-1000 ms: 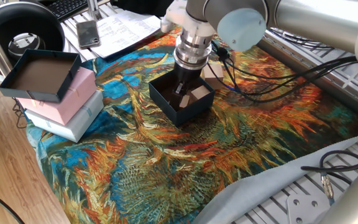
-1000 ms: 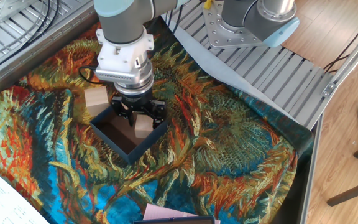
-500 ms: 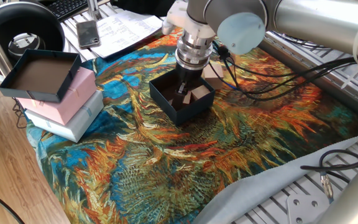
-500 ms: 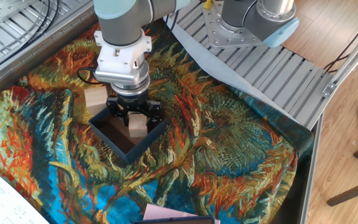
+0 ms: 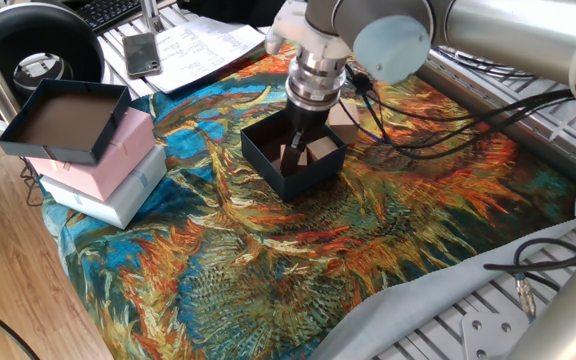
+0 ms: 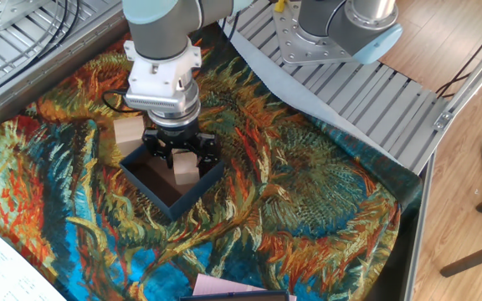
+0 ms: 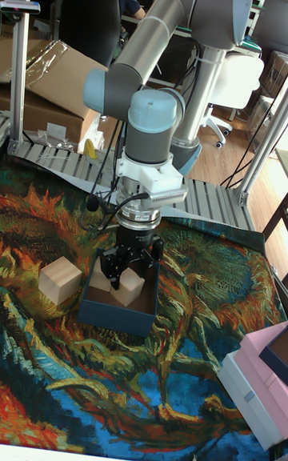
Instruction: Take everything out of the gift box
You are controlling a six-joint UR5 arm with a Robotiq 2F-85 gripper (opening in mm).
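Note:
The dark navy gift box (image 5: 276, 176) (image 6: 182, 201) (image 7: 120, 318) stands on the patterned cloth. My gripper (image 5: 296, 150) (image 6: 182, 159) (image 7: 124, 269) reaches straight down into it, its fingers open around a pale wooden cube (image 6: 186, 170) (image 7: 130, 288) that sits slightly tilted, low inside the box. A second cube (image 7: 101, 277) (image 5: 320, 150) rests on the brown floor beside it. A third cube (image 6: 129, 134) (image 7: 62, 279) (image 5: 344, 116) lies on the cloth just outside the box wall, partly hidden behind the wrist in one fixed view.
The dark lid (image 5: 63, 120) lies upturned on a stacked pink box (image 5: 128, 150) and white box (image 5: 118, 198) at the cloth's left end. A phone (image 5: 143, 52) and papers (image 5: 198, 45) lie beyond. Black cables (image 5: 438, 130) trail right of the arm. Metal rails (image 6: 366, 92) edge the table.
The gripper has shifted a little sideways inside the box and sunk slightly. The cube between its fingers moved along with it. The other cubes have stayed put.

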